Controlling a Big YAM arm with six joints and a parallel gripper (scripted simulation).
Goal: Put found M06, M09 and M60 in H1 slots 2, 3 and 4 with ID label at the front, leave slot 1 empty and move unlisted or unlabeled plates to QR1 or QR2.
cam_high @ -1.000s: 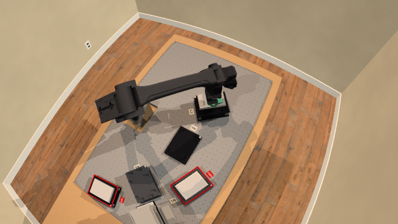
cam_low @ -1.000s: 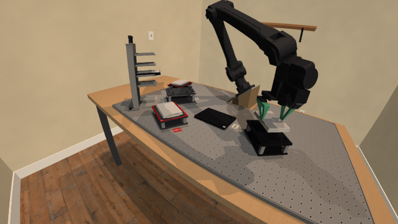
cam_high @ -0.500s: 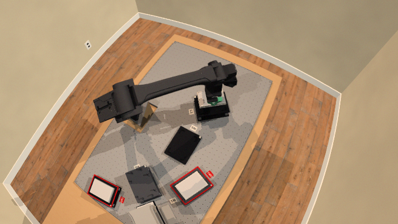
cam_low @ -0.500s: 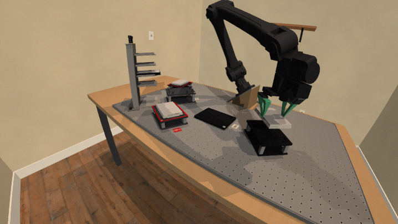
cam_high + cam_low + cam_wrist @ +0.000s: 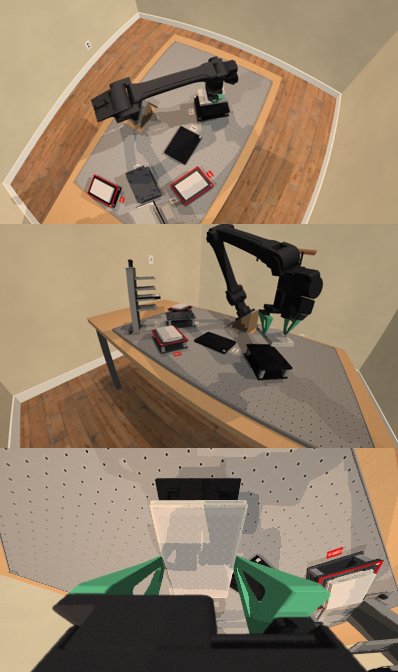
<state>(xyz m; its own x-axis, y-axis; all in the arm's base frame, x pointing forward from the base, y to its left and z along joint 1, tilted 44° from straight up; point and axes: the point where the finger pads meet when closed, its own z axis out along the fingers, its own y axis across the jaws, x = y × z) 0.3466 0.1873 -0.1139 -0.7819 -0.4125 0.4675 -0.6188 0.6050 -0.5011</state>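
Observation:
My gripper [image 5: 214,97] [image 5: 278,327] [image 5: 198,559] is shut on a white plate [image 5: 202,93] [image 5: 276,336] [image 5: 200,543], its green fingers on the two long sides. It holds the plate level in the air, a little above and behind the empty black landing nest [image 5: 212,110] [image 5: 267,361] [image 5: 197,487]. I cannot read a label on the plate. The plate hotel [image 5: 132,299] stands at the far left end of the deck. One of its middle shelves holds a plate [image 5: 148,296]; the other shelves look bare from here.
One white plate [image 5: 191,185] [image 5: 169,334] lies in a red-framed quarantine nest, and another [image 5: 103,191] [image 5: 180,306] lies in the second. A flat black nest [image 5: 182,144] [image 5: 214,341] sits mid-deck, and a dark grey nest [image 5: 142,183] sits near the hotel. The arm base [image 5: 116,102] stands at the deck's edge.

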